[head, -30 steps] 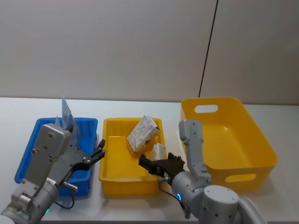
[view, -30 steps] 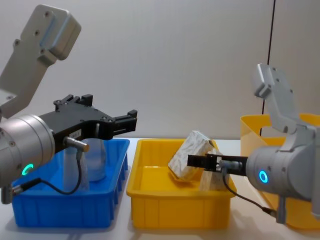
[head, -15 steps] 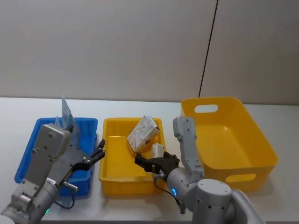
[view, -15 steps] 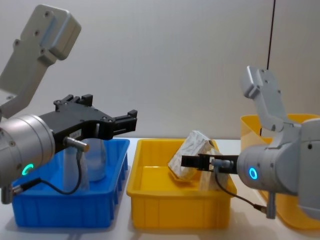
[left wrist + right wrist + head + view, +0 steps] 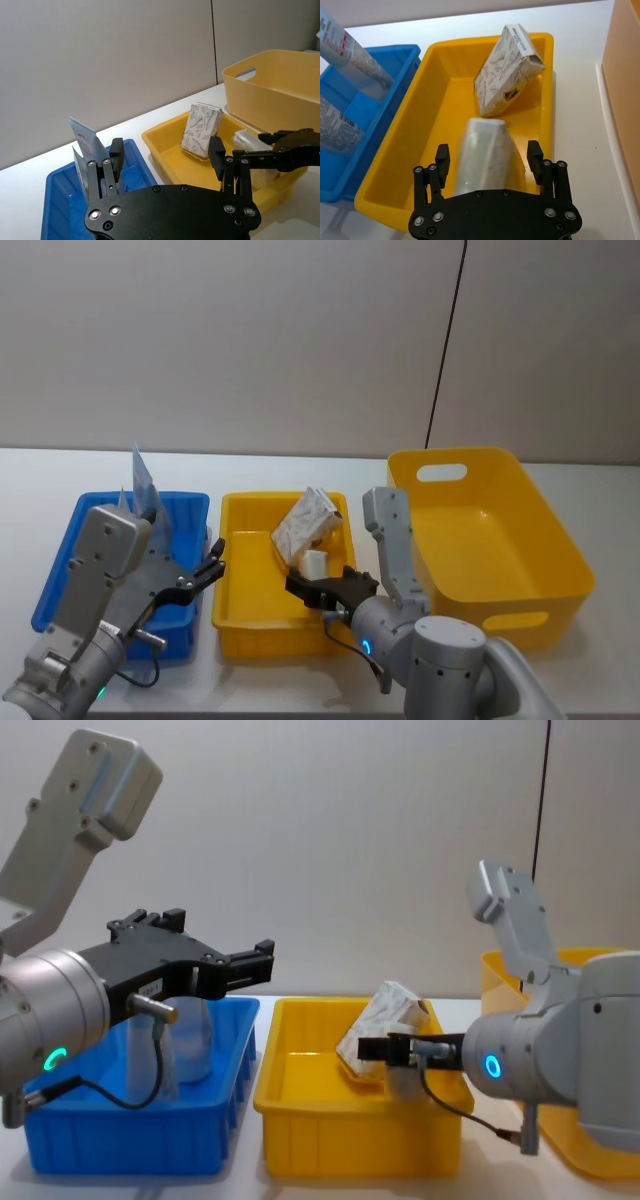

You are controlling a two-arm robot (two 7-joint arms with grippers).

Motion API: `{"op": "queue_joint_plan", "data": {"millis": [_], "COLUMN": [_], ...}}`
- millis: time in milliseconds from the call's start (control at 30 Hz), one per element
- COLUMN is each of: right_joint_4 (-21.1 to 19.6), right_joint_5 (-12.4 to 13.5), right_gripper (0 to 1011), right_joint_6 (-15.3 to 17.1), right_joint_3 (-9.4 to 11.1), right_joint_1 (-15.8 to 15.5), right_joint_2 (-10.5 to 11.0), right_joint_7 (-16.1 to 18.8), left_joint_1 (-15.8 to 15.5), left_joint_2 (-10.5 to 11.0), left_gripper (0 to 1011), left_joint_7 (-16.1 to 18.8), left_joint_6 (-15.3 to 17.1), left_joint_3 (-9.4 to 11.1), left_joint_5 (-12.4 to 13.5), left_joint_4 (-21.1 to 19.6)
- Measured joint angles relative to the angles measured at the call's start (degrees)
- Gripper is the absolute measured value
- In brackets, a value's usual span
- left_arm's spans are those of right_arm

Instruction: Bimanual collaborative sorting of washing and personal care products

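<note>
A: Head view first. What has your right tool done?
B: It has slid leftward over the yellow tray. The wrapped block came with it, off the tray's right wall towards the middle, just in front of the leaning block. Your left tool hasn't budged. It is spread wide, holding nothing, above the right edge of the blue tray with its pouches.
A: Left wrist?
B: Same story: left tool gaping, pouches behind it.
A: Right wrist?
B: Your jaws stand fully apart, with a gap either side of the wrapped block. It isn't clamped.
A: Chest?
B: The wrapped block sits down inside the tray, its foot hidden by the front wall. I judge that one not yet delivered, so you can grip it.
</note>
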Motion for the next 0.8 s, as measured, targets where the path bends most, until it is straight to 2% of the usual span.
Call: {"op": "queue_joint_plan", "data": {"millis": [100, 167, 300, 333, 433, 667, 800], "right_joint_4": [0.4, 0.5, 0.7, 0.7, 0.8, 0.6, 0.3], "right_joint_5": [-0.2, -0.3, -0.7, -0.8, -1.0, -1.6, -1.9], "right_gripper": [881, 862, 693, 693, 612, 361, 312], "right_joint_6": [0.2, 0.2, 0.6, 0.7, 0.8, 0.8, 0.2], "right_joint_3": [0.1, 0.1, 0.1, 0.1, 0.1, -0.1, -0.2], "right_joint_1": [0.3, 0.3, 0.6, 0.7, 0.7, 0.7, 0.6], "right_joint_2": [-0.1, -0.2, -0.3, -0.4, -0.4, -0.5, -0.6], "right_joint_7": [0.0, 0.0, -0.1, -0.1, -0.1, -0.3, -0.1], "left_joint_1": [0.0, 0.0, 0.0, 0.0, 0.0, 0.0, 0.0], "left_joint_2": [0.0, 0.0, 0.0, 0.0, 0.0, 0.0, 0.0], "left_gripper": [1001, 1001, 1001, 1001, 1001, 1001, 1001], "left_joint_7": [0.0, 0.0, 0.0, 0.0, 0.0, 0.0, 0.0], "left_joint_6": [0.0, 0.0, 0.0, 0.0, 0.0, 0.0, 0.0], "left_joint_3": [0.0, 0.0, 0.0, 0.0, 0.0, 0.0, 0.0], "left_joint_5": [0.0, 0.0, 0.0, 0.0, 0.0, 0.0, 0.0], "left_joint_4": [0.0, 0.0, 0.0, 0.0, 0.0, 0.0, 0.0]}}
